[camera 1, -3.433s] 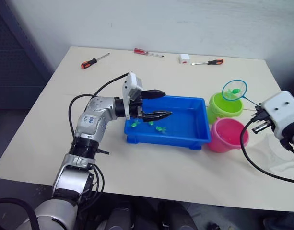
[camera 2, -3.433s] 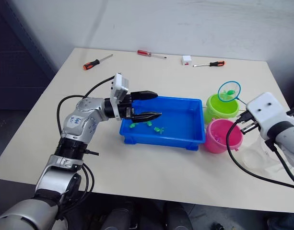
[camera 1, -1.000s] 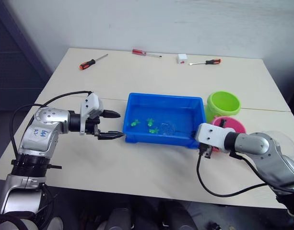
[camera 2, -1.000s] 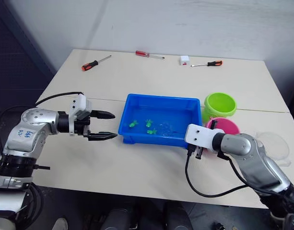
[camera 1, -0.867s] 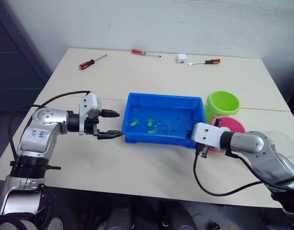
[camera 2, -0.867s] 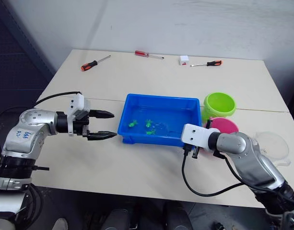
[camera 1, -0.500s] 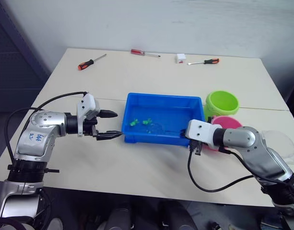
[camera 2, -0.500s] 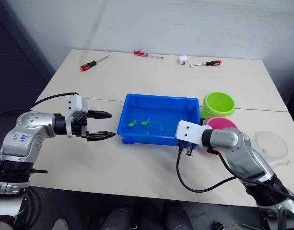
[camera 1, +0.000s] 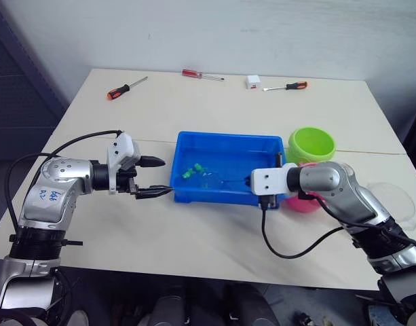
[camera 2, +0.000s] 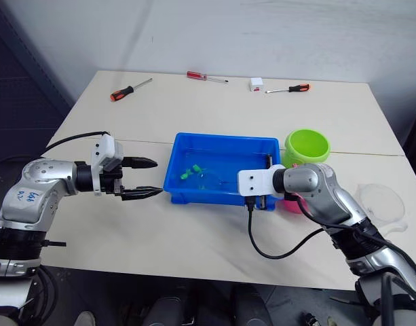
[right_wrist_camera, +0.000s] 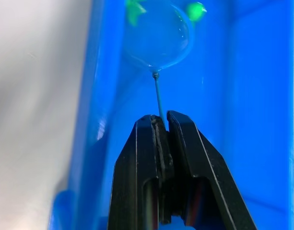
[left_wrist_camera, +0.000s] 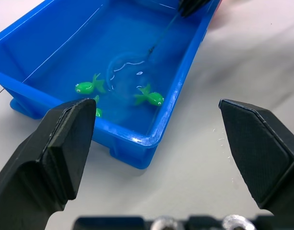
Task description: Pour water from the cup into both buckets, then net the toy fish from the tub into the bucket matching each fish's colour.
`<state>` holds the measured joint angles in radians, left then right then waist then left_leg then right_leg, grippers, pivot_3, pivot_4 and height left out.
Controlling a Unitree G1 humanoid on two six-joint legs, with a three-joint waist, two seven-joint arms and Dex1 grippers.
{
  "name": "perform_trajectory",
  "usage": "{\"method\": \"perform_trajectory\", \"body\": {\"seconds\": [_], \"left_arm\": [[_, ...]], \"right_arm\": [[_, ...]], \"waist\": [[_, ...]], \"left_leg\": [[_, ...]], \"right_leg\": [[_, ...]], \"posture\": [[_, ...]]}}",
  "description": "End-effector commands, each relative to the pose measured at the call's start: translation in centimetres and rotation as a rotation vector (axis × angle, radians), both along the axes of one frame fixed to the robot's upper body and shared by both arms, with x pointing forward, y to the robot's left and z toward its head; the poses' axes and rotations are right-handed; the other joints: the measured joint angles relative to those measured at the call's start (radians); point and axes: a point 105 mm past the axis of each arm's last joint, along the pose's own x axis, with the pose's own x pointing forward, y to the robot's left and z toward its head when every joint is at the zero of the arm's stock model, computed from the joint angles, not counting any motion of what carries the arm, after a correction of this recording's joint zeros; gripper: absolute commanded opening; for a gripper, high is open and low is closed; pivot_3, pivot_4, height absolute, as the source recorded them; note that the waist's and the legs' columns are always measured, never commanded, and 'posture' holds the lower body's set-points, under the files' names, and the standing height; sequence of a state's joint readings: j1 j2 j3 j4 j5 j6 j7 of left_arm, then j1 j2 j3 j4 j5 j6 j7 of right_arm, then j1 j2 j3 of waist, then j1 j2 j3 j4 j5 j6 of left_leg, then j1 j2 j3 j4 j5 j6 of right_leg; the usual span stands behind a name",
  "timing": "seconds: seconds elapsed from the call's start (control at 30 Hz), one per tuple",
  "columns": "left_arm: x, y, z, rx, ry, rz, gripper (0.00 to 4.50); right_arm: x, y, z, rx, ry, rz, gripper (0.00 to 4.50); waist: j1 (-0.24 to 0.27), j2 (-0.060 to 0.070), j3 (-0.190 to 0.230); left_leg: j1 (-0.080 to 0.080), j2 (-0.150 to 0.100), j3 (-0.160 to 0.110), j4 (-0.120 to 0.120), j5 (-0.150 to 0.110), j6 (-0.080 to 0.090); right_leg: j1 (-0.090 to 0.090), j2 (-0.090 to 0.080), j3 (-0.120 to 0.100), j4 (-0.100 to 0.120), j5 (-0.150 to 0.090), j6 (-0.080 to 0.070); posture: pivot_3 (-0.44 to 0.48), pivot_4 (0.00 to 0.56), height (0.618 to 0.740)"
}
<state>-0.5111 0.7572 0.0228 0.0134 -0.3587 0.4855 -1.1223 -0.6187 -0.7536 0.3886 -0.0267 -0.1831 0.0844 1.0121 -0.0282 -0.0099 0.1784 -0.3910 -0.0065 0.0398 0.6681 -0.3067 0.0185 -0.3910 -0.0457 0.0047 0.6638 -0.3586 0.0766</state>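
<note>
The blue tub (camera 1: 229, 142) holds water and small green toy fish (left_wrist_camera: 150, 97). My right gripper (right_wrist_camera: 160, 125) is shut on the net's thin dark handle at the tub's right front corner. The net's hoop (right_wrist_camera: 158, 40) lies in the water close to the fish near the tub's left end. My left gripper (camera 1: 157, 178) is open, hovering just left of the tub with nothing between its fingers. Right of the tub stands the lime green bucket (camera 1: 311, 145). The pink bucket (camera 1: 301, 203) is mostly hidden behind my right arm. The clear cup (camera 2: 381, 200) sits at the far right.
One red-handled screwdriver (camera 1: 126, 88), two with orange-and-black handles, (camera 1: 286, 86) and a small white box (camera 1: 253, 81) lie along the table's far edge. A black cable (camera 1: 289, 251) loops from my right wrist over the table in front of the tub.
The net left the green bucket and dipped into the tub. My right gripper has slid left, sweeping the hoop toward the fish. My left gripper drew back out of the tub.
</note>
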Motion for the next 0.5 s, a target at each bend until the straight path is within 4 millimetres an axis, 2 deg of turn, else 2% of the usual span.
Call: {"method": "perform_trajectory", "body": {"seconds": [0.03, 0.2, 0.37, 0.5], "left_arm": [[-0.2, 0.2, 1.3, -0.011, -0.053, 0.002, 4.43], [0.0, 0.2, 1.3, -0.016, -0.060, 0.008, 4.43], [0.3, 0.5, 1.3, -0.017, -0.066, 0.026, 4.43], [0.2, 1.3, 1.1, 0.000, -0.061, 0.042, 4.43]], "right_arm": [[-0.6, 0.0, 0.9, 0.063, 0.065, 0.002, 0.00], [-0.6, 0.2, 2.0, 0.154, 0.109, -0.027, 0.00], [-0.7, 0.7, 1.8, 0.249, 0.181, -0.073, 0.00], [-0.2, 0.6, 1.7, 0.182, 0.107, -0.071, 0.00]], "waist": [[0.000, 0.000, 0.000], [0.000, 0.000, 0.000], [0.000, 0.000, 0.000], [0.000, 0.000, 0.000]], "left_leg": [[0.000, 0.000, 0.000, 0.000, 0.000, 0.000], [0.000, 0.000, 0.000, 0.000, 0.000, 0.000], [0.000, 0.000, 0.000, 0.000, 0.000, 0.000], [0.000, 0.000, 0.000, 0.000, 0.000, 0.000]], "right_leg": [[0.000, 0.000, 0.000, 0.000, 0.000, 0.000], [0.000, 0.000, 0.000, 0.000, 0.000, 0.000], [0.000, 0.000, 0.000, 0.000, 0.000, 0.000], [0.000, 0.000, 0.000, 0.000, 0.000, 0.000]], "posture": [[0.000, 0.150, 0.740], [0.000, 0.150, 0.740], [0.000, 0.150, 0.740], [0.000, 0.150, 0.740]]}}
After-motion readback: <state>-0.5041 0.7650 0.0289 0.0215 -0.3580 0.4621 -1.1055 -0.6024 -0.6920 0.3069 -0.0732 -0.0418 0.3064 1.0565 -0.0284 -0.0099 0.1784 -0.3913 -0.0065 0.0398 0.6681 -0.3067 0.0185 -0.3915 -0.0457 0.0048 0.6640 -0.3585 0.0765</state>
